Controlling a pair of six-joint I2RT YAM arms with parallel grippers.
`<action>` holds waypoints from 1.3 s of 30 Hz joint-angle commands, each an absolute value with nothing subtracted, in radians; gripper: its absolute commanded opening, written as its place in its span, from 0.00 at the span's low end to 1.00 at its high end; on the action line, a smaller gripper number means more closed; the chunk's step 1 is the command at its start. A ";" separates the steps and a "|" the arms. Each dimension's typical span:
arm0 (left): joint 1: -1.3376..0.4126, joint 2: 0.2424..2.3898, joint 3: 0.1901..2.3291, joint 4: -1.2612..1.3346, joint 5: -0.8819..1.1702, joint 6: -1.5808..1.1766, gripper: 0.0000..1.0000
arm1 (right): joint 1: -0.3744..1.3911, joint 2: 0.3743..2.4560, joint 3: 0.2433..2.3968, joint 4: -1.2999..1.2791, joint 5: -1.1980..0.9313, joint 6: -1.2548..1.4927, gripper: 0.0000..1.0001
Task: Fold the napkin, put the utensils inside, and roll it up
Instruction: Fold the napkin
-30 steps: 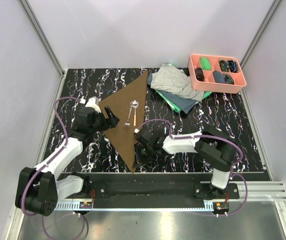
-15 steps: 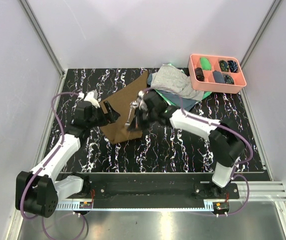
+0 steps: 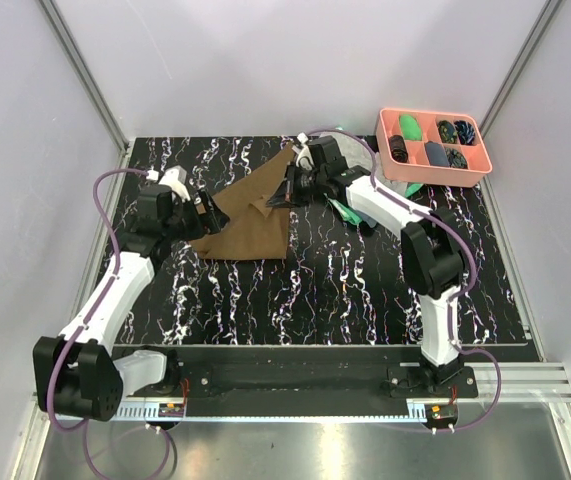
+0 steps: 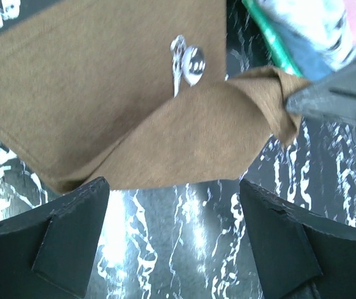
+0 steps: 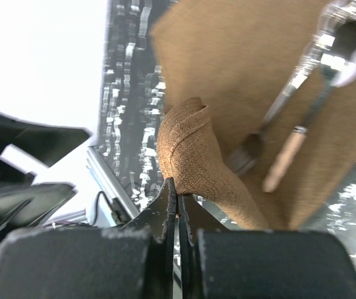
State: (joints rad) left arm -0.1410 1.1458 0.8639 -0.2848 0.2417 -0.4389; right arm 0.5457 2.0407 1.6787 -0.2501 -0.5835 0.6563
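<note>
The brown napkin (image 3: 250,222) lies on the black marbled table (image 3: 365,290), in the upper middle of the overhead view. One corner is doubled back over the rest of the cloth. The right end effector (image 3: 287,193) is closed on that corner; in the right wrist view its fingers (image 5: 165,205) meet with the bunched brown cloth pinched between them, held up off the flat part.

The utensils rest on the flat layer in the upper right of that view: an orange-handled silver spoon and a fork, lying side by side. From the left wrist camera only the spoon bowl (image 4: 193,62) and the fork's handle show, just above the raised fold's edge.

The left end effector (image 3: 203,211) sits at the napkin's left corner with its jaws spread wide and nothing between them; the cloth edge lies just past its fingertips (image 4: 96,190).

A green cloth (image 3: 349,210) and a pink tray (image 3: 433,178) sit to the upper right.
</note>
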 commanded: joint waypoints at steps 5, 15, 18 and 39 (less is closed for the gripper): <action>-0.135 1.154 0.861 -0.284 0.304 -0.423 0.88 | 0.505 2.111 1.697 -0.270 -0.597 0.597 0.00; -0.135 1.150 0.819 -0.261 0.301 -0.434 0.88 | 0.462 2.250 1.795 -0.270 -0.621 0.577 0.00; -0.135 1.155 0.798 -0.242 0.298 -0.448 0.88 | 0.451 2.276 1.827 -0.270 -0.632 0.568 0.00; -0.137 1.169 0.712 -0.158 0.288 -0.514 0.87 | 0.393 2.384 1.991 -0.273 -0.703 0.572 0.60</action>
State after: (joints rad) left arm -0.1398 1.1687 0.7193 -0.2153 0.2771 -0.5060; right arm 0.4156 2.4016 1.9072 -0.2893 -0.6689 0.5838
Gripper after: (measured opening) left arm 0.875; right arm 0.463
